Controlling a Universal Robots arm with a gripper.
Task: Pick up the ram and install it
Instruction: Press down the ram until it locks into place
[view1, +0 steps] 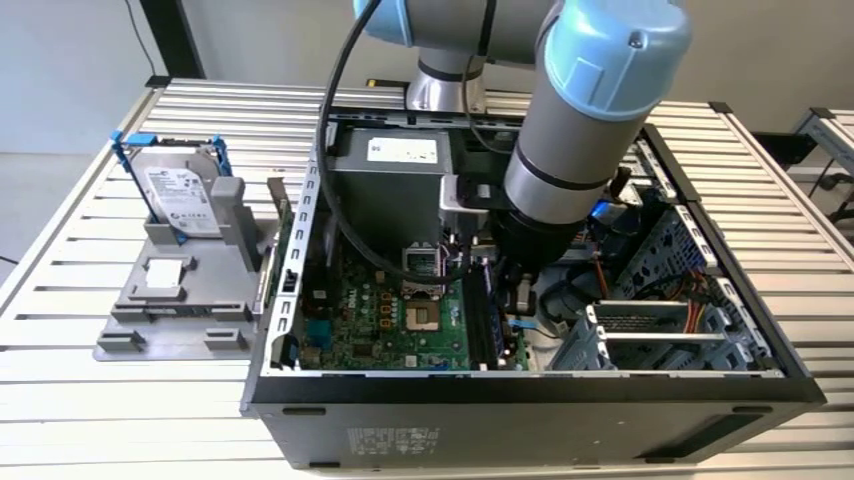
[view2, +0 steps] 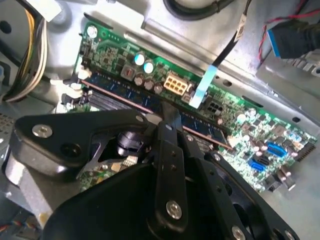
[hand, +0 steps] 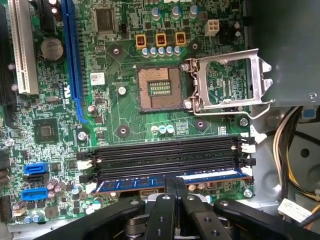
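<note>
Black matte gripper (hand: 174, 187), fingers (hand: 169, 186) nearly closed, pinching top edge of ram (hand: 200, 178): thin dark stick w/ blue label strip, seated edge-on in outermost slot beside black plastic slots (hand: 165, 152). Glossy green motherboard (hand: 120, 80); bare square CPU socket (hand: 159, 89), steel latch frame raised. Writing too small to read.

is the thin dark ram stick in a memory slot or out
In: the thin dark ram stick stands in a slot beside the empty black slots.

A slatted metal table (view1: 80, 210) carries the computer case (view1: 534, 410) and a grey fixture (view1: 174, 300).
</note>
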